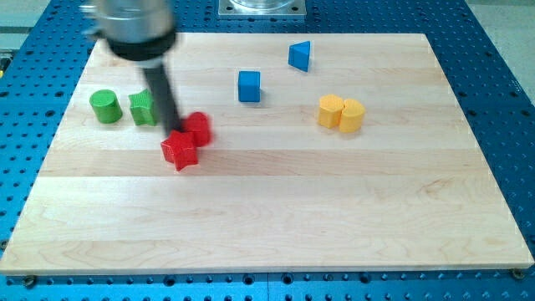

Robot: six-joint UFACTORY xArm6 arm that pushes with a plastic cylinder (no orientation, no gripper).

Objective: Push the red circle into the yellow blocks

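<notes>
Wooden board (334,209): red circle (199,128) touches my tip (177,131).

The tool's rod comes down from the view's top left, and my tip (176,131) sits on the bench (276,226) against the two red blocks. The red circle (198,128) touches my tip on its right; the red star-like block (180,151) lies just below it. Left of the rod stand a green block (144,109) of unclear shape, just beside it, and a green cylinder (105,107) farther left. A blue cube (249,86) and a blue triangle (300,56) lie up and right. Two touching yellow blocks (340,113) sit well apart to the right.
</notes>
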